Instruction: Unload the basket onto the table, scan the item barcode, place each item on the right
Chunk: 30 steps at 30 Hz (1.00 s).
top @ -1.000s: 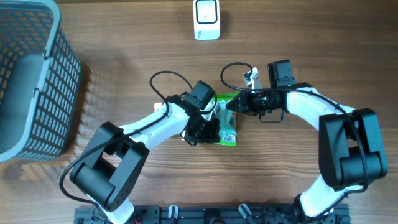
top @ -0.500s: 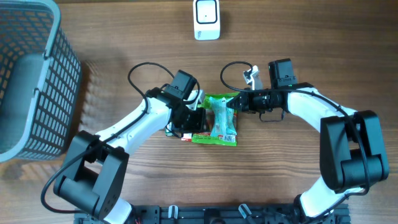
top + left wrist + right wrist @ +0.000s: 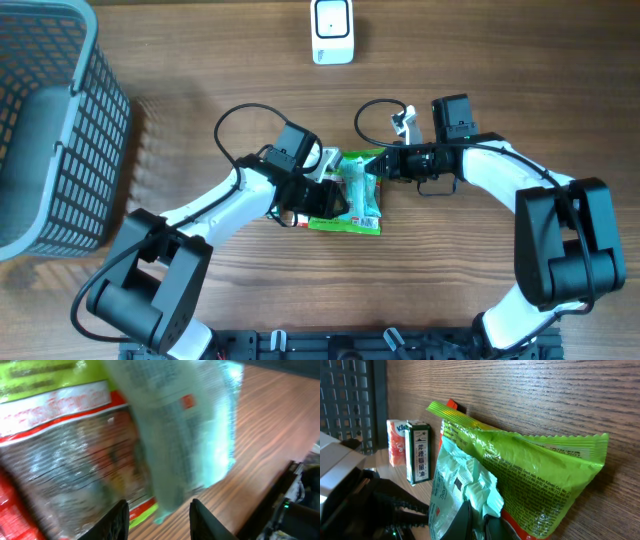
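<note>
On top of the green bag [image 3: 345, 218], at mid-table, the pale teal packet [image 3: 362, 195] is lying lengthwise. The right gripper [image 3: 378, 168] is pinching the packet's far end, its jaws closed thin on the crinkled film. Gripping at the very end is probably leaving the printed faces uncovered, so that a code can be shown to a reader.

At the green bag's left edge the left gripper [image 3: 157, 515] is hovering with its jaws partly spread. In its wrist view a corner of the teal packet is hanging between the fingertips [image 3: 120, 516] without touching either, so it is holding nothing. It seems to be moving in to work on the packet with the right arm.

The scanner [image 3: 332, 30] is sitting well beyond the green bag's far edge, and the packet is nowhere near it yet. The print on the film is too blurred to pick out the barcode.

Just left of the green bag a small dark green box [image 3: 418, 452] and an orange-and-white pack [image 3: 396, 442] are standing upright. The grey basket [image 3: 60, 150] is waiting well off to the bag's left.
</note>
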Each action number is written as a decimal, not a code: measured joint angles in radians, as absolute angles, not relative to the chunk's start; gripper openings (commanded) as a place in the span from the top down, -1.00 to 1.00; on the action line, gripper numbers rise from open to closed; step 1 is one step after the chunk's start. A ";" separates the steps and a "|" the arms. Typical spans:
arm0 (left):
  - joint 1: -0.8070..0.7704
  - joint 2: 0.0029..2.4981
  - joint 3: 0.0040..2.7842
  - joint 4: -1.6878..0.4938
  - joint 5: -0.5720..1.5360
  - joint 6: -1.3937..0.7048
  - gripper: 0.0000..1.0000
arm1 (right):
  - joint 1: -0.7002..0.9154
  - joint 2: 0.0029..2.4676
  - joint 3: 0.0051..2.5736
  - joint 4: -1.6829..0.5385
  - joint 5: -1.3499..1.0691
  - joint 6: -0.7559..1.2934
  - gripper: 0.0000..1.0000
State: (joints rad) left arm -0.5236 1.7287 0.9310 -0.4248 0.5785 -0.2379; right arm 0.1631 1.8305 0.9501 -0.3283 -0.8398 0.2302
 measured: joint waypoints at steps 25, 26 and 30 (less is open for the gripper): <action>-0.535 1.800 0.927 -0.405 0.658 -0.172 0.92 | 0.163 1.831 0.950 -0.342 -0.833 0.236 0.91; -0.521 1.791 0.927 -0.422 0.660 -0.168 0.92 | 0.164 1.831 0.950 -0.347 -0.826 0.236 0.91; -0.459 1.721 0.927 -0.488 0.655 -0.139 0.92 | 0.171 1.830 0.950 -0.357 -0.768 0.242 0.91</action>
State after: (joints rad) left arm -0.4595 1.7210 0.9272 -0.4877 0.6552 -0.1390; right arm 0.1707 1.8301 0.9501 -0.3569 -0.7677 0.2417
